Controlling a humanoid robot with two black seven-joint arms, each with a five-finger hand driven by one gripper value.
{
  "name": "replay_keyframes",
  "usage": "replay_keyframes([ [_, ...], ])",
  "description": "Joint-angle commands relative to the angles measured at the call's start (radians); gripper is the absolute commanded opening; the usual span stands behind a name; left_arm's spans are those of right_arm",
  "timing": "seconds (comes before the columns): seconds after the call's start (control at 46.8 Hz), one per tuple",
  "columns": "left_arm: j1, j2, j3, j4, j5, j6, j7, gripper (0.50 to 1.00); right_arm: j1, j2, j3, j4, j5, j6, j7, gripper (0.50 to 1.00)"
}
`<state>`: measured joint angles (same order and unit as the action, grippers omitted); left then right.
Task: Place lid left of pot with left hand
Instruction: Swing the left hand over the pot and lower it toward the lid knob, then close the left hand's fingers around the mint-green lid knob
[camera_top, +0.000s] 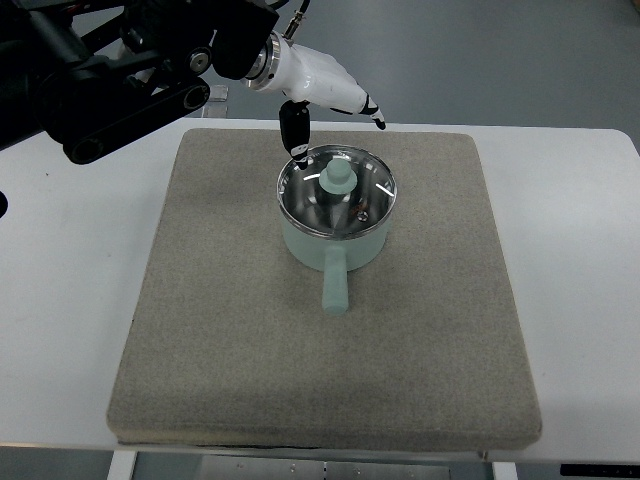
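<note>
The left hand (325, 95), white with dark fingers loosely spread and holding nothing, hovers at the far rim of the pale green pot (334, 245); the glass lid (337, 192) with its green knob sits just below and nearer than its fingertips.

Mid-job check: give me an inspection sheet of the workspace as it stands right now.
Surface: white table with a grey mat on it.
Job's things: mint pot upright on the mat, handle toward the camera; glass lid on the pot, knob up.
Clutter: nothing seen.
Hands: left hand above the pot's far rim, one dark fingertip near the lid's edge, holding nothing; right hand not in view.
Cables: one at the left wrist.
Surroundings: grey floor beyond the table.
</note>
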<state>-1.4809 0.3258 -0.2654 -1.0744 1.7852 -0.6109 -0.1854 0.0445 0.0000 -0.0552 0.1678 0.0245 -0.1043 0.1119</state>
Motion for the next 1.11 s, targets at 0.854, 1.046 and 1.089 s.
replay_keyframes([
  [0.854, 0.039, -0.030, 0.000, 0.010, -0.001, 0.000, 0.000, 0.943, 0.000, 0.000, 0.000, -0.001, 0.000, 0.000, 0.000, 0.921],
  [1.046, 0.059, -0.034, 0.000, 0.010, -0.001, 0.000, 0.000, 0.868, 0.000, 0.000, 0.000, -0.001, 0.000, 0.000, 0.000, 0.921],
  [1.089, 0.059, -0.034, 0.000, 0.010, -0.001, 0.000, 0.000, 0.868, 0.000, 0.000, 0.000, -0.001, 0.000, 0.000, 0.000, 0.921],
])
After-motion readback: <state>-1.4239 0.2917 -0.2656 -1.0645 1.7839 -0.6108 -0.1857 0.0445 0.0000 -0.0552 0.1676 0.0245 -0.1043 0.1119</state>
